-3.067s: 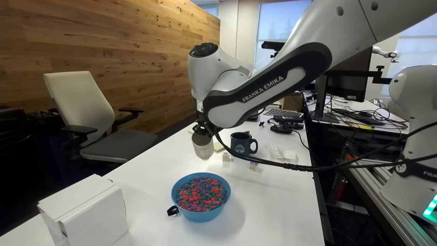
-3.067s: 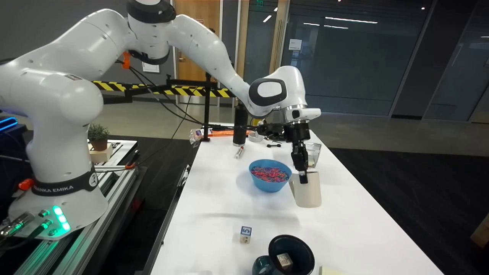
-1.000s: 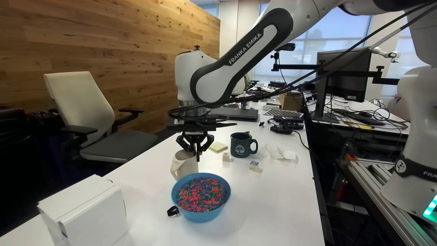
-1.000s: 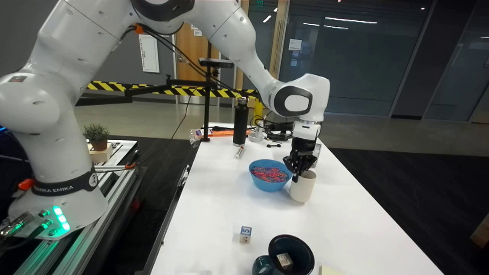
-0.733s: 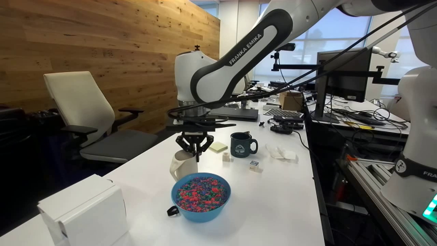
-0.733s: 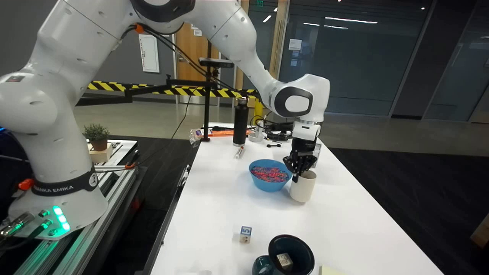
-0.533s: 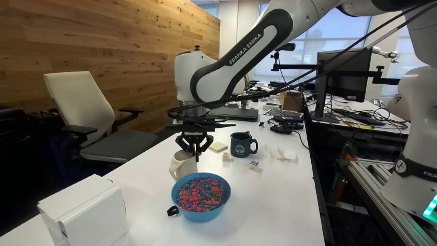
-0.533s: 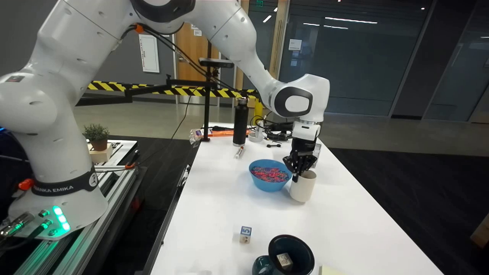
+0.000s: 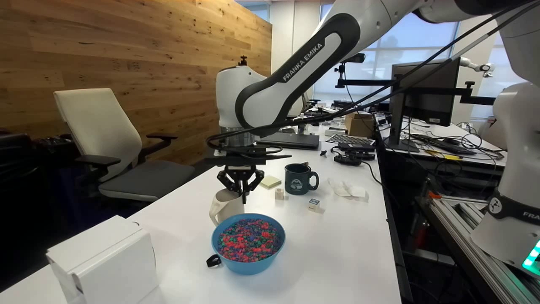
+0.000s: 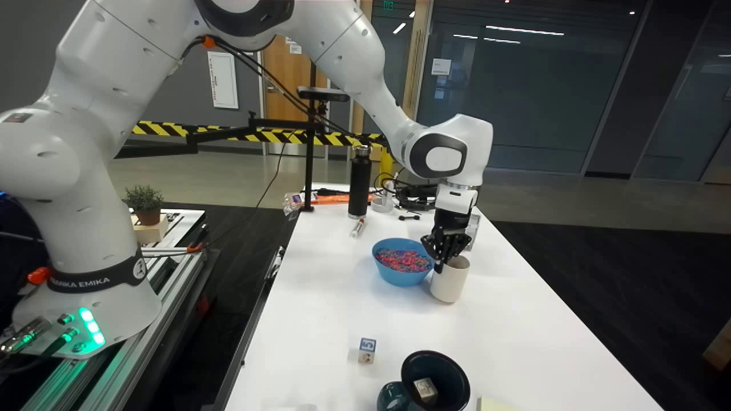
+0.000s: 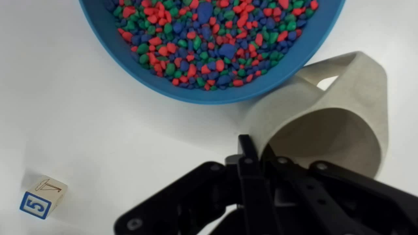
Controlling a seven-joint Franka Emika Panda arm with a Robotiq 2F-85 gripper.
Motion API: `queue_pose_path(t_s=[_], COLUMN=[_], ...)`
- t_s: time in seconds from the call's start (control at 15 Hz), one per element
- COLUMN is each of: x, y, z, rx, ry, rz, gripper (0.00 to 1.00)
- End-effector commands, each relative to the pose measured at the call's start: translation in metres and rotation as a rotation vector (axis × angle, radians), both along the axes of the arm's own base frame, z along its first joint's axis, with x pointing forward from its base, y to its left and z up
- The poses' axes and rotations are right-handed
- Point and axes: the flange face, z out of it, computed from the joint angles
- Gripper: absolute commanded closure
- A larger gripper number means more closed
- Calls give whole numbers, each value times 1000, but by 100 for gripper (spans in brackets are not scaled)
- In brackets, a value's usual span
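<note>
My gripper (image 11: 257, 148) is shut on the rim of an off-white mug (image 11: 362, 88), one finger outside its wall and one inside the mouth. In both exterior views the mug (image 9: 230, 210) hangs or stands under the gripper, leaning slightly, its mouth upward; whether its base meets the table I cannot tell. Its inside looks bare where it shows. Close against the mug sits a blue bowl (image 9: 249, 268) filled with red, green and blue pebbles (image 11: 209, 49). The mug's handle points away beside the bowl's rim in the wrist view.
A dark teal mug (image 9: 297, 185) with a block (image 10: 425, 390) in it stands on the table. Nearby lie letter blocks (image 9: 314, 205), yellow notes (image 9: 270, 182) and crumpled tissue (image 9: 348, 188). A white box (image 9: 105, 261) and a black ring (image 9: 213, 260) are beside the bowl.
About three seconds ago the mug was raised and tilted; it has since turned upright beside the bowl. In the last half second gripper and mug sank slightly.
</note>
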Motion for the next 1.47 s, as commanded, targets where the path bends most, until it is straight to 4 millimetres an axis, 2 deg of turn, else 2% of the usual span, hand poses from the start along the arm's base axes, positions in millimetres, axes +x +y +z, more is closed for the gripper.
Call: queue_pose_path(t_s=[0.0, 0.93, 1.0, 1.13, 1.33, 1.4], x=[0, 0, 0, 0, 0, 0], y=[0, 0, 0, 1, 1, 2], z=[0, 0, 0, 1, 2, -1], rx=[0, 1, 1, 3, 8, 14], ry=[0, 0, 0, -5, -9, 4], rz=[0, 0, 0, 0, -7, 2], gripper=[95, 95, 70, 64, 42, 61])
